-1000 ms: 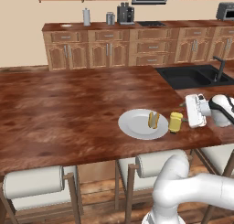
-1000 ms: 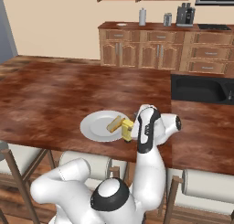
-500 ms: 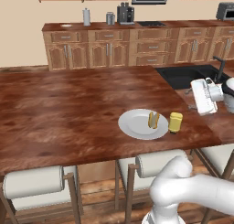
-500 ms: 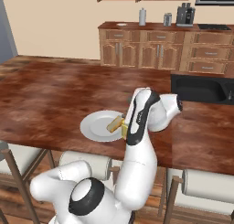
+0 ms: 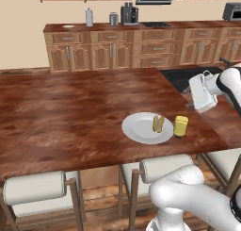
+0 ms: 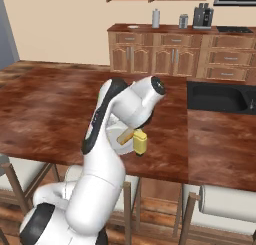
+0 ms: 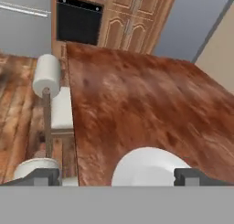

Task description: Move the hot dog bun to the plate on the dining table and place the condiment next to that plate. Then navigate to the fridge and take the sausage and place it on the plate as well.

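Two things by the plate: the bun lies on the plate, toward its right side, and the yellow bottle stands upright on the worktop just beside the plate's right rim.
Plate: plain white, round, near the front edge of the reddish-brown worktop; in the hand view its bare rim shows low in the picture between the two dark fingertips.
Claw: the claw is released, its jaws spread wide with nothing between them (the hand view shows the tips far apart at either side of the plate's edge).
Claw against bun and bottle: in the left base view the claw hangs above the worktop, up and to the right of the bottle, apart from both bottle and bun.
Right base view: the arm's white elbow stands in front of the plate; the bun and the bottle peek out beside it, the bottle to the right of the bun.
Stools: padded white stools are tucked under the worktop's near edge.
Background: a dark sink is sunk in the worktop's far right part, and wooden cabinets run along the back wall.
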Controlling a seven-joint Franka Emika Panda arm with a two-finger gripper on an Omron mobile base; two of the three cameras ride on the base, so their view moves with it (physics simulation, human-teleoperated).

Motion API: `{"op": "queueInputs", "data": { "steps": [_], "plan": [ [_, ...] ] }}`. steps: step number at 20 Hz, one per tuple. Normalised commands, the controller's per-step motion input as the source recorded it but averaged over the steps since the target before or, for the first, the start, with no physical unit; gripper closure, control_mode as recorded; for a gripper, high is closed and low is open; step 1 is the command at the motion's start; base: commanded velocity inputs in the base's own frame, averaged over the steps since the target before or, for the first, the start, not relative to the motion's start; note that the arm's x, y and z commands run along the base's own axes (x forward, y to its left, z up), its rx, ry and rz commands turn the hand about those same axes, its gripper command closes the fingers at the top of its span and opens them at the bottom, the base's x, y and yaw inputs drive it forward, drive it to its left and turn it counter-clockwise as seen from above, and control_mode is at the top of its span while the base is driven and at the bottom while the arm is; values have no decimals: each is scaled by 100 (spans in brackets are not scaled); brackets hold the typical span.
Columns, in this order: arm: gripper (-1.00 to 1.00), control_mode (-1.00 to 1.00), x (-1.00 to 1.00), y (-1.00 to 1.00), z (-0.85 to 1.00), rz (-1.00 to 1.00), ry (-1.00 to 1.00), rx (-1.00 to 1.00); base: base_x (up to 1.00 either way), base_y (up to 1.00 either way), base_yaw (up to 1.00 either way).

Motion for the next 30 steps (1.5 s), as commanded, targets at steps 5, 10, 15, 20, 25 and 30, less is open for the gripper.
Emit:
{"op": "queueInputs", "data": {
  "steps": [5,10,15,20,25,30],
  "plan": [
    [-100,-100,-23,27,5,-67,49,-1,0,0,0],
    [-100,-100,-12,8,0,-76,54,0,0,0,0],
    [-100,-100,-25,15,8,-65,46,-1,0,0,0],
    [-100,-100,-62,24,1,-31,17,-10,0,0,0],
    [-100,-100,-80,14,-8,-4,-3,-11,0,0,0],
    [-100,100,-34,11,-4,-1,0,-4,-35,11,0]
  ]
}}
